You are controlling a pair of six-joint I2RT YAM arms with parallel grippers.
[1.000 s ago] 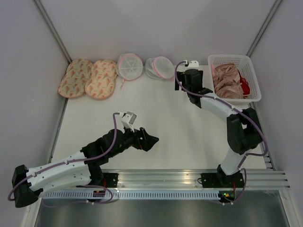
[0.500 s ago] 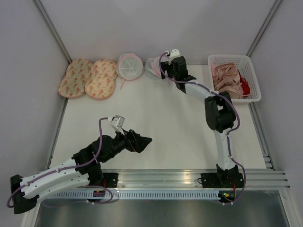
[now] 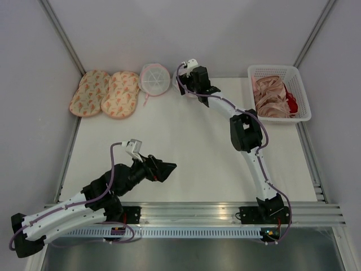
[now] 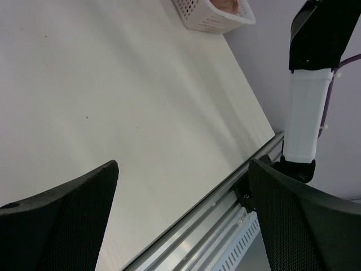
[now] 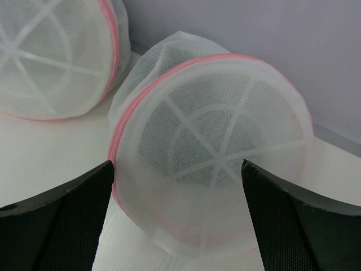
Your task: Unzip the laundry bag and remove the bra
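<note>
The laundry bag (image 5: 214,152), a round white mesh pouch with pink zip edging, stands on its edge at the back of the table. A dark shade shows dimly through its mesh; the bra itself cannot be made out. My right gripper (image 5: 180,226) is open, with a finger on either side of the bag's lower part and close to it. In the top view the right gripper (image 3: 188,82) covers most of the bag. My left gripper (image 3: 168,168) is open and empty over bare table near the front, also seen in its wrist view (image 4: 183,226).
A similar pouch with bold white ribs (image 3: 154,78) lies just left of the bag (image 5: 51,56). Two patterned pads (image 3: 104,93) lie at the back left. A white basket (image 3: 304,96) with beige-pink and red garments stands at the back right. A metal rail (image 3: 225,212) runs along the front.
My right arm has swung left along the back edge from beside the basket to the laundry bag. My left arm has shifted only slightly to the left.
</note>
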